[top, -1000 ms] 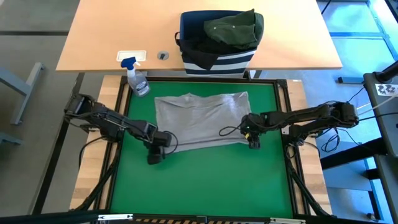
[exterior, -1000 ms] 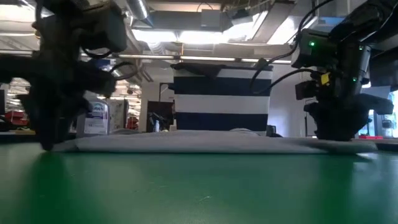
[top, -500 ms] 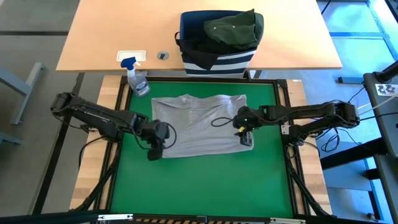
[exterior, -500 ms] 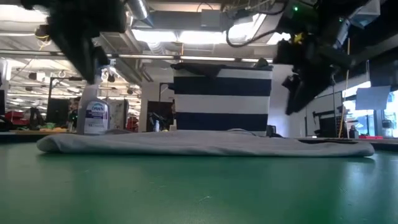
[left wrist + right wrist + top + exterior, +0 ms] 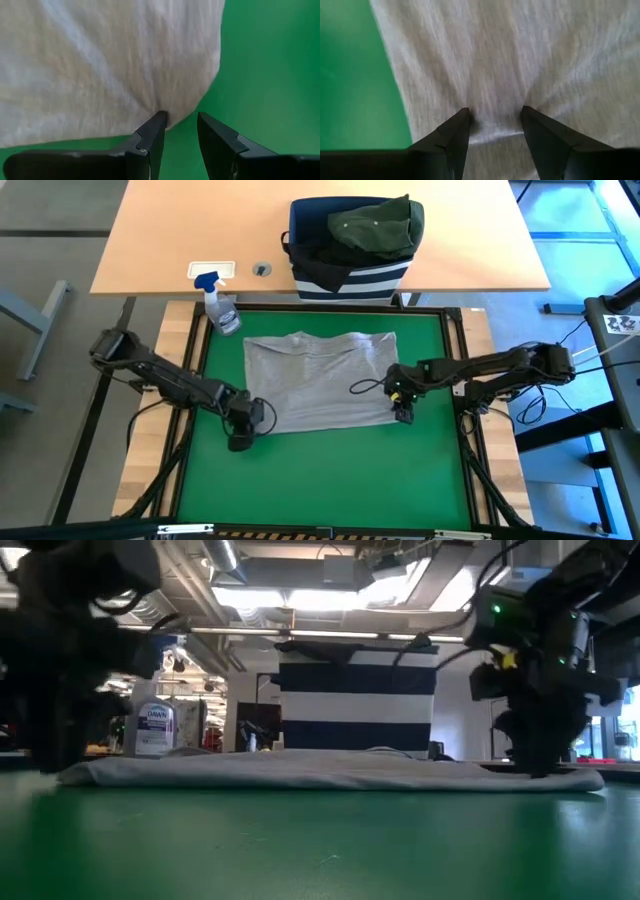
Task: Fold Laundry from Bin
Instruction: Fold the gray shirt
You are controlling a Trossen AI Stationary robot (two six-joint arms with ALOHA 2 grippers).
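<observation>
Two arms were down on the green mat (image 5: 320, 480) from my remote seat, both working the light grey garment (image 5: 318, 380), which lay flat across the mat's far half. The left gripper (image 5: 241, 437) sat at the garment's near-left corner, its arm reaching in low from the mat's left edge, elbow bent and wrist tipped down. In the left wrist view its fingers (image 5: 150, 137) stood apart, one tip touching the cloth's edge, the other over bare green, nothing pinched. The right gripper (image 5: 402, 413) was at the garment's near-right corner, its arm stretched nearly straight in from the right edge. Its fingers (image 5: 455, 132) were spread on the grey fabric, a small ridge of cloth between them; whether they gripped it, I couldn't tell. The striped bin (image 5: 350, 275) stood on the wooden desk (image 5: 160, 240) past the mat's far edge, the dark olive green garment (image 5: 375, 228) heaped on its top. A spray bottle (image 5: 222, 305) stood at the mat's far-left corner.
</observation>
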